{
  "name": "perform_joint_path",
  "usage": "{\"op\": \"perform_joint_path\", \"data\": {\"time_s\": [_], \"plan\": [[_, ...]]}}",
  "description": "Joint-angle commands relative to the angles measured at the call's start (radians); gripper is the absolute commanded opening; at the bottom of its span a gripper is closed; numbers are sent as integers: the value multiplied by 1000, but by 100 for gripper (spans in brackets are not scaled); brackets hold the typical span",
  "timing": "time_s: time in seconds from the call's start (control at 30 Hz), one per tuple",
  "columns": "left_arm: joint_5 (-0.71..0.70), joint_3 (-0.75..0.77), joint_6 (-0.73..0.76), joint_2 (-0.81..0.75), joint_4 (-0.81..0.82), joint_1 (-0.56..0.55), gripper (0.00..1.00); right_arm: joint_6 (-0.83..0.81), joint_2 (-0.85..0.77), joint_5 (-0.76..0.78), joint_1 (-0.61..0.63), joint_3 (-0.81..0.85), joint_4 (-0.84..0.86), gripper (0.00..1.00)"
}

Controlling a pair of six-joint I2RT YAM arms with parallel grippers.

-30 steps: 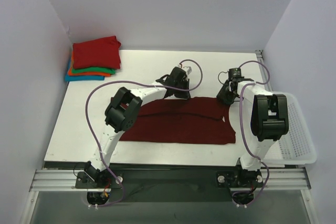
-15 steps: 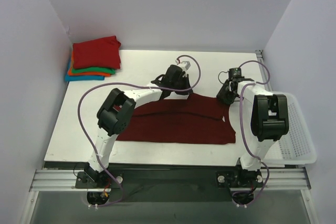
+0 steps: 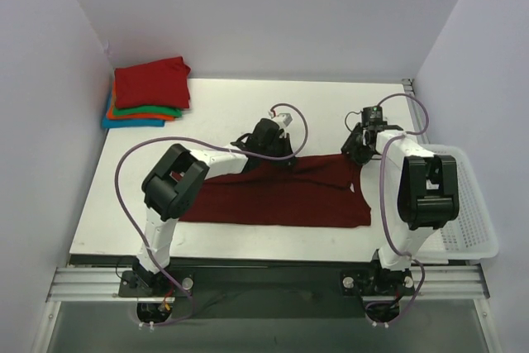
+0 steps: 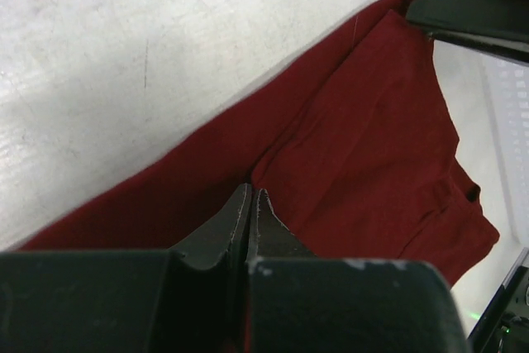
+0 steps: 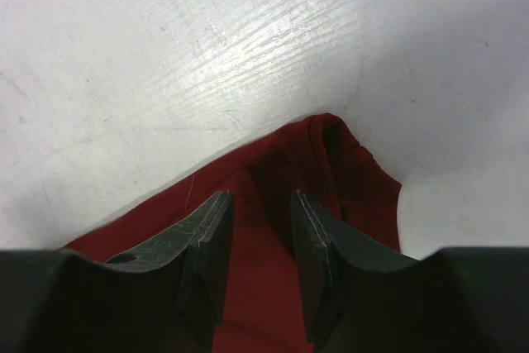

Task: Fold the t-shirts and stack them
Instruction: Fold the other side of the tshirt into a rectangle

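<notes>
While the fold is half made: you have the dark maroon short-sleeved cloth t-shirt (image 3: pixel 281 200) lying in a long band across the middle of the matte white desk (image 3: pixel 223 113), closer to the near edge than the far one. Part of its far side is doubled over itself.
Done: a stack of folded red, orange, green and blue cloth shirts (image 3: pixel 151 88) sits in the far left corner, red on top, its edges roughly squared.
Left to do: the maroon shirt looks far wider than that stack, so expect more folds, then the carry to the far left corner. You are probably early in this garment.
Left gripper (image 3: pixel 279 155): at the shirt's far edge, about mid-desk. The wrist view shows its fingertips (image 4: pixel 237 211) closed to a sliver, pinching the edge of a doubled layer.
Right gripper (image 3: pixel 354 151): at the shirt's far right corner. The jaws are narrow but apart, fingers (image 5: pixel 207 245) either side of a rumpled peak of cloth, and no firm pinch shows.
Cloth: thin, limp and matte, with soft ridges along the fold lines.
Desk surface: white, scuffed, faintly streaked.
Right edge: a white mesh plastic basket (image 3: pixel 471 204) with low walls.
</notes>
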Motion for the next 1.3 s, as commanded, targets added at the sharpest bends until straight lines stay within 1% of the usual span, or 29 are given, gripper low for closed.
{"op": "perform_joint_path", "data": {"time_s": [0.0,0.27,0.33,0.37,0.43,0.53,0.57,0.63,0.83,1.1,1.27], "plan": [[22,-26,-13,-85,107,-11,0,6,-37,-8,-5,-11,3,34],[33,-64,-14,-88,116,-21,0,20,-63,-49,-3,-46,23,34],[30,-67,-14,-89,116,-22,0,23,-74,-56,-3,-61,27,32],[27,-70,-16,-92,115,-21,0,27,-91,-59,-5,-71,30,29],[27,-73,-14,-97,112,-21,0,35,-111,-74,-3,-98,40,25],[28,-88,-20,-111,113,-22,0,43,-152,-82,-5,-124,38,11],[28,-96,-25,-115,116,-25,0,46,-175,-85,-5,-134,38,4],[27,-118,-26,-131,121,-30,0,50,-201,-92,-3,-149,33,0],[27,-180,-52,-190,126,-50,0,61,-309,-120,0,-238,29,0],[4,-259,-68,-293,81,-82,0,63,-499,-140,9,-385,7,0],[-3,-296,-62,-315,58,-99,0,67,-599,-137,21,-445,-20,0]]}}
